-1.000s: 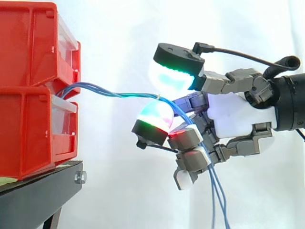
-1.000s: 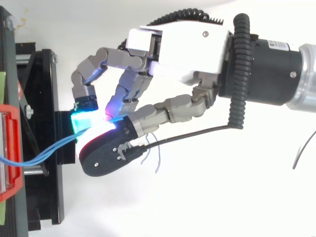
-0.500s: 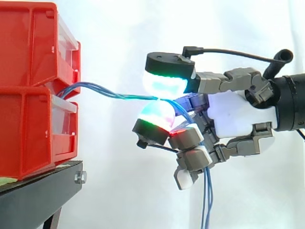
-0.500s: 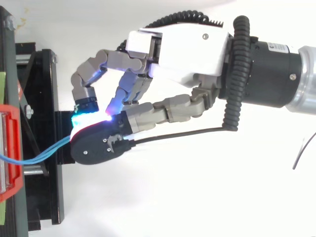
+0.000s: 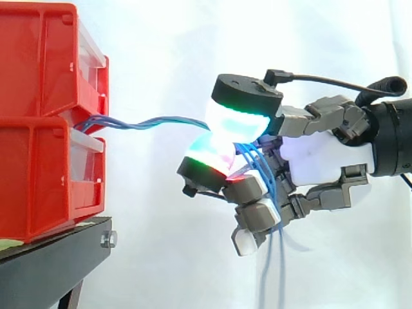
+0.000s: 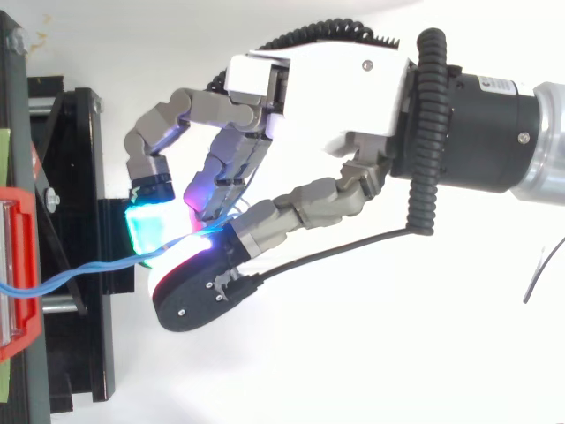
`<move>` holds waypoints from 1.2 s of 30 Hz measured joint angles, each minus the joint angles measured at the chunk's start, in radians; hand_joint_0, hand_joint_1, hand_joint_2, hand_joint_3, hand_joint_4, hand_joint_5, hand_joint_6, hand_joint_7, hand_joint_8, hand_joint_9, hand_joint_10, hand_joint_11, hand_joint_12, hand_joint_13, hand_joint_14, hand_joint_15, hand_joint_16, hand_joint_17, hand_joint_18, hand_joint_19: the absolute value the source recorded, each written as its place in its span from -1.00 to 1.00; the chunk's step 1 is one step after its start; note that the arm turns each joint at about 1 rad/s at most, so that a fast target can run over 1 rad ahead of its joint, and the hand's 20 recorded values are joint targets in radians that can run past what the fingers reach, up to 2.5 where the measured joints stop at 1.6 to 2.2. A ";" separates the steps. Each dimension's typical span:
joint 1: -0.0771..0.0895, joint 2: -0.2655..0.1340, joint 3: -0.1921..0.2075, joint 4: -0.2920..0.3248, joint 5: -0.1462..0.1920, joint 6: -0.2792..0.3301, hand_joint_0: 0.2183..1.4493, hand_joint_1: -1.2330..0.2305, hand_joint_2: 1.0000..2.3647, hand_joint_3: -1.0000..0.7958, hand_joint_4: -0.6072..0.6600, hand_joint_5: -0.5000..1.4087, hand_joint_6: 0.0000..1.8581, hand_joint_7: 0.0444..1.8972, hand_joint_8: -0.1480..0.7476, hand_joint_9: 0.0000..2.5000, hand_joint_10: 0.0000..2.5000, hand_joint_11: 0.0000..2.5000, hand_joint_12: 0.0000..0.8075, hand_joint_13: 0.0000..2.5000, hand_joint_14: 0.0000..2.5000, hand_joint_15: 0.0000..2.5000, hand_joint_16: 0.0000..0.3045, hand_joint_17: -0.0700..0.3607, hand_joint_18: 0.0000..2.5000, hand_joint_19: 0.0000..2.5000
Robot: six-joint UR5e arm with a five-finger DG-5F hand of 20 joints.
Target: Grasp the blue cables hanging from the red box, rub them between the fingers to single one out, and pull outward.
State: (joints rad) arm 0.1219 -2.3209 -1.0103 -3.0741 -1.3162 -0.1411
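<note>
Blue cables [image 5: 154,121] sit clamped between two glowing fingers [image 5: 237,121] of the hand [image 5: 322,156], loose ends drooping past the curled lower fingers, the twisted span running left into the red box [image 5: 38,129].

A second ago the thumb pad [image 5: 237,121] of the hand [image 5: 322,154] stood clear above the finger pad [image 5: 207,158]. It then closed down onto it, pinching the blue cables [image 5: 148,122], and has since slid back toward the palm. The cable span, formerly sloping downward, now runs level, wavy and twisted together. The loose ends below have shifted left.
</note>
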 measured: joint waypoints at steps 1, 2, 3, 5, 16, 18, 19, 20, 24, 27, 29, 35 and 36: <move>0.000 0.000 0.000 0.000 0.000 0.000 -0.16 -0.48 -1.00 -0.44 -0.03 -0.67 -0.01 0.10 -0.13 -0.16 -0.98 -0.09 -0.12 -0.20 -0.97 -0.21 -0.69 -0.18 -0.45 -0.45; 0.000 0.000 0.000 0.000 0.000 0.000 -0.17 -0.48 -1.00 -0.44 -0.02 -0.67 -0.01 0.11 -0.14 -0.16 -0.98 -0.09 -0.13 -0.20 -0.97 -0.20 -0.69 -0.18 -0.45 -0.45; 0.000 0.000 0.000 -0.001 0.001 0.000 -0.24 -0.47 -1.00 -0.44 0.01 -0.66 -0.01 0.11 -0.13 -0.14 -0.98 -0.08 -0.13 -0.20 -0.97 -0.20 -0.69 -0.18 -0.45 -0.45; 0.001 0.000 0.000 -0.001 0.001 0.000 -0.32 -0.45 -1.00 -0.44 0.05 -0.65 -0.01 0.11 -0.12 -0.12 -0.98 -0.07 -0.13 -0.19 -0.97 -0.19 -0.69 -0.19 -0.45 -0.44; 0.001 0.000 0.000 -0.004 0.002 0.001 -0.71 -0.18 -1.00 -0.44 0.08 -0.63 -0.03 0.09 0.05 -0.04 -0.98 -0.11 0.10 -0.12 -0.98 -0.19 -0.59 -0.02 -0.37 -0.43; 0.001 0.000 0.000 -0.004 0.002 0.002 -0.71 -0.11 -1.00 -0.44 0.07 -0.63 -0.03 0.11 0.06 -0.03 -0.98 -0.12 0.11 -0.12 -0.98 -0.20 -0.59 -0.02 -0.37 -0.42; 0.001 0.000 0.000 -0.004 0.002 0.002 -0.68 -0.08 -1.00 -0.44 0.06 -0.63 -0.04 0.11 0.04 -0.03 -0.98 -0.13 0.09 -0.12 -0.98 -0.19 -0.60 -0.03 -0.38 -0.41; 0.001 0.000 0.000 -0.005 0.003 0.002 -0.64 -0.03 -1.00 -0.44 0.05 -0.63 -0.04 0.13 0.02 -0.03 -0.98 -0.12 0.05 -0.13 -0.98 -0.19 -0.61 -0.06 -0.39 -0.40; 0.001 0.000 0.000 -0.005 0.002 0.004 -0.46 0.10 -1.00 -0.44 0.02 -0.63 -0.05 0.19 -0.08 -0.03 -0.98 -0.11 -0.08 -0.14 -0.98 -0.17 -0.67 -0.15 -0.44 -0.36; 0.000 0.000 0.006 -0.005 -0.001 0.004 -0.40 -0.03 -0.98 -0.27 0.03 -0.63 -0.04 0.21 -0.08 -0.03 -0.98 -0.09 -0.09 -0.14 -0.97 -0.16 -0.68 -0.17 -0.44 -0.36; -0.002 0.000 0.013 -0.008 -0.003 0.004 -0.41 -0.11 -0.98 -0.16 0.05 -0.63 -0.04 0.19 -0.03 -0.03 -0.98 -0.10 -0.05 -0.13 -0.98 -0.17 -0.66 -0.13 -0.42 -0.37; -0.004 0.000 0.040 -0.037 -0.003 0.002 -0.36 -0.33 -0.97 0.01 0.02 -0.66 -0.01 0.12 -0.05 -0.10 -0.98 -0.09 -0.05 -0.16 -0.98 -0.18 -0.65 -0.12 -0.42 -0.40; -0.004 0.000 0.042 -0.040 -0.002 0.002 -0.34 -0.36 -0.97 -0.02 -0.01 -0.66 -0.01 0.11 -0.08 -0.13 -0.98 -0.09 -0.08 -0.18 -0.97 -0.18 -0.66 -0.14 -0.44 -0.40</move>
State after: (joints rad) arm 0.1182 -2.3209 -0.9687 -3.1139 -1.3183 -0.1394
